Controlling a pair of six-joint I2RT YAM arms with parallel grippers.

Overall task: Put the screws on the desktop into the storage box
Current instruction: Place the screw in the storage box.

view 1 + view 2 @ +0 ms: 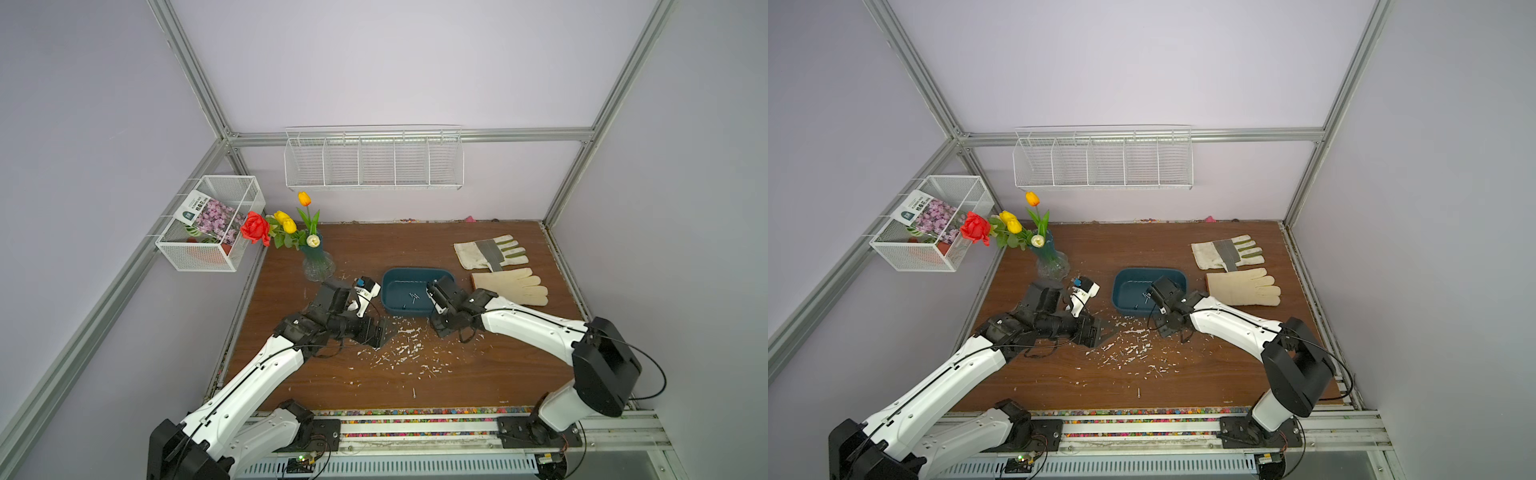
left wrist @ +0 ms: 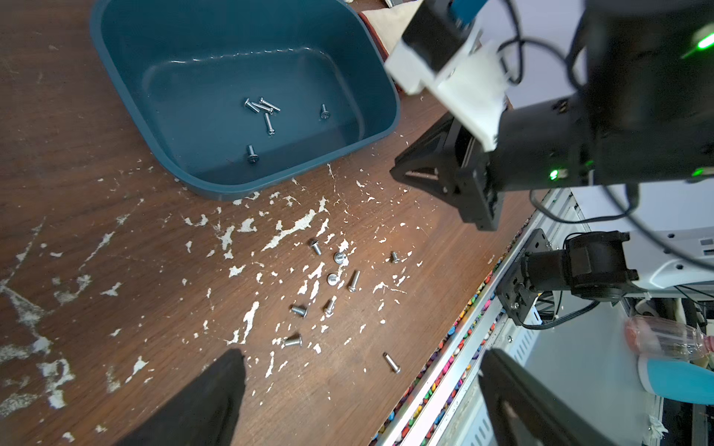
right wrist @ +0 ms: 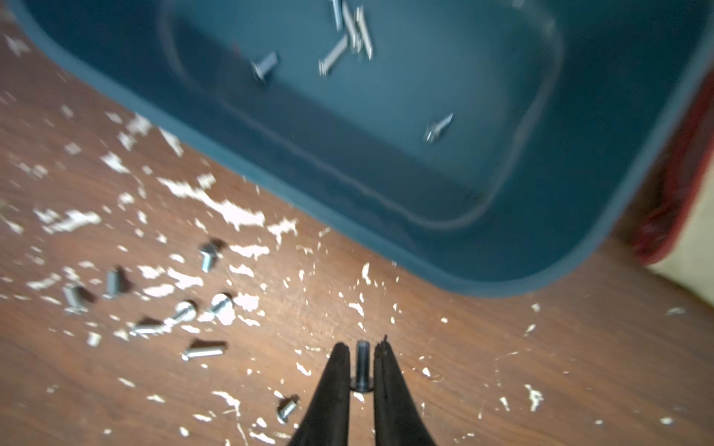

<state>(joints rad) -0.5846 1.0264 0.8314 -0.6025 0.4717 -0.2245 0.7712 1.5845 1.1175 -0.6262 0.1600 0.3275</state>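
1. The right arm [image 1: 536,328] reached from its base at the 5 o'clock edge of the desktop [image 1: 478,365] towards 10 o'clock. Its wrist was bent down, so the right gripper [image 3: 361,347] pointed at the wood just off the 5 o'clock corner of the storage box [image 1: 415,271].
2. Its jaws stood almost together and pinched a held screw [image 3: 362,363] between the black fingertips. The blurred wrist view did not show whether that screw was clear of the wood.
3. The held screw's long axis ran along the fingers. Its wider head end seemed to lie towards the wrist, and its shank end reached towards the fingertips.
4. The left arm [image 1: 257,374] rose from its base at 7 o'clock towards 1 o'clock. Its wrist was turned so that the left gripper [image 2: 360,353] faced 3 o'clock, low over the wood at about 7 o'clock of the storage box. Its jaws were spread wide with nothing between them.
5. The storage box sat near the middle of the desktop with its long axis running from 9 to 3 o'clock. Six boxed screws [image 2: 266,112] lay on its floor: four slim ones crossed in a cluster near the centre, and two shorter ones lay apart.
6. The loose screws [image 2: 336,278] lay at 6 o'clock of the box among white flecks, between the two grippers, with their axes pointing every way.
7. A lone screw [image 1: 414,392] lay farther towards 6 o'clock, near the desktop's edge, with its axis running roughly 12 to 6.
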